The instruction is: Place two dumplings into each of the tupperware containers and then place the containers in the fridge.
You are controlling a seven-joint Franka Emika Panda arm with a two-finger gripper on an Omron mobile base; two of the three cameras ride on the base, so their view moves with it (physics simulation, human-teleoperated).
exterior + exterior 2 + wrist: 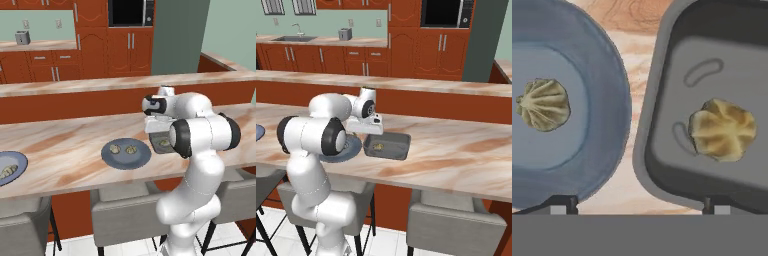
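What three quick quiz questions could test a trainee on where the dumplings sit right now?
1. How many dumplings lie on the round blue plate next to the grey tupperware container?
2. True or false: the container already holds one dumpling.
3. In the hand view, are the tips of the end effector spread apart with nothing between them, or closed on a dumpling?

Key
1. Two, seen in the left base view; the hand view takes in one of them.
2. True.
3. Spread apart, one tip over the plate rim and one over the container wall.
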